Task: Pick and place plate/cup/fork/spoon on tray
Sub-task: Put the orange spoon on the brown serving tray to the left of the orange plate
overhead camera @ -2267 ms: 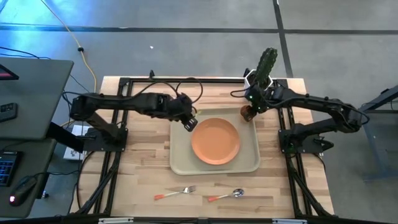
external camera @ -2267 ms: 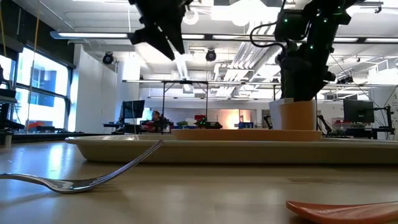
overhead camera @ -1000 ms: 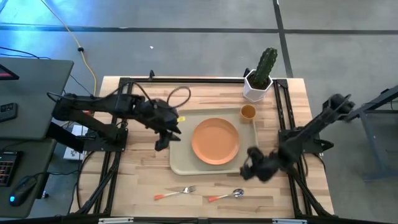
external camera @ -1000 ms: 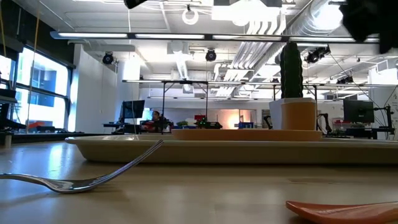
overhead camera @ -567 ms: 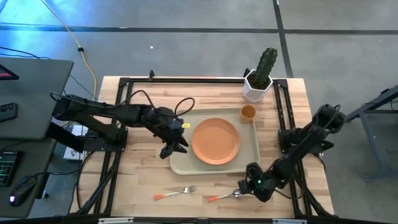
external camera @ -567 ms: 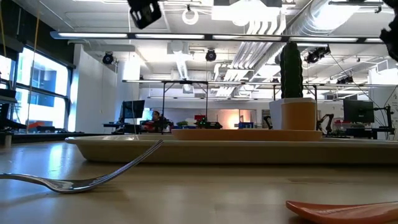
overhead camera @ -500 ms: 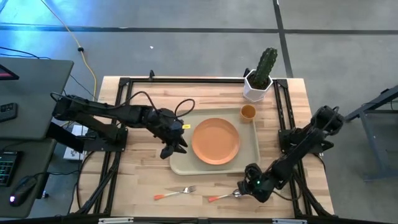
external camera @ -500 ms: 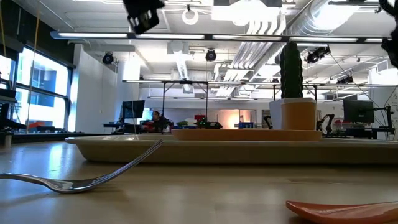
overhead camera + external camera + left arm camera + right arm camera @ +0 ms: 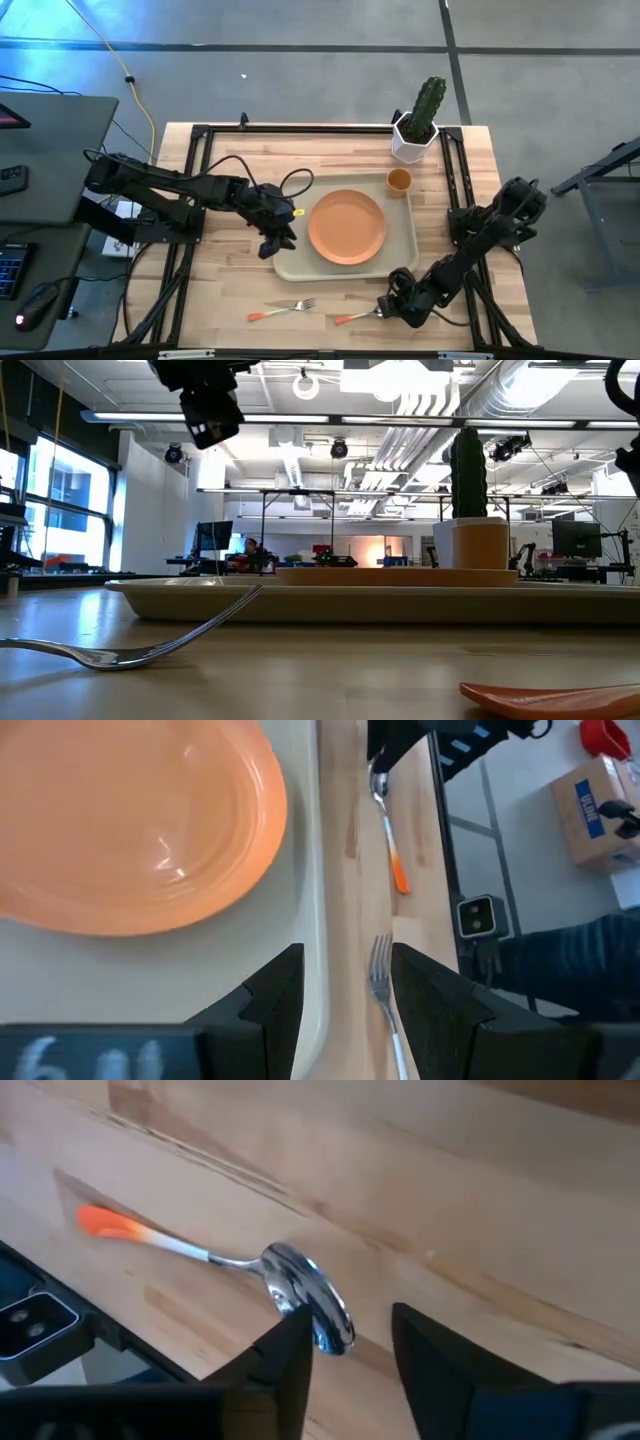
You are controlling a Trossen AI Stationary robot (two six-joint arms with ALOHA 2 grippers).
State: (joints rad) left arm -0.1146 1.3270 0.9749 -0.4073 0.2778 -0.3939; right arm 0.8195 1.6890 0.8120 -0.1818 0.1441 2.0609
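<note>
The orange plate [image 9: 346, 226] lies in the middle of the beige tray [image 9: 400, 262]. The orange cup [image 9: 398, 180] stands upright in the tray's far right corner. The fork [image 9: 283, 309] and the spoon [image 9: 362, 315] lie flat on the table, near of the tray. My right gripper [image 9: 350, 1360] is open just over the spoon's bowl [image 9: 312, 1302], at its right end [image 9: 388, 305]; I see no touch. My left gripper [image 9: 345, 1010] is open above the tray's left near corner [image 9: 272, 243], with the fork [image 9: 385, 990] ahead of it.
A white hexagonal pot with a cactus [image 9: 417, 130] stands at the far right, beyond the tray. Dark frame rails run along the table's left and right edges. Bare wood lies left of the tray and between the tray and the near edge.
My right gripper has swung from beside the tray's far right corner toward the near edge and down, ending over the spoon's bowl. My left gripper has moved toward the near edge along the tray's left rim. Plate, cup, fork and spoon have stayed in place.
</note>
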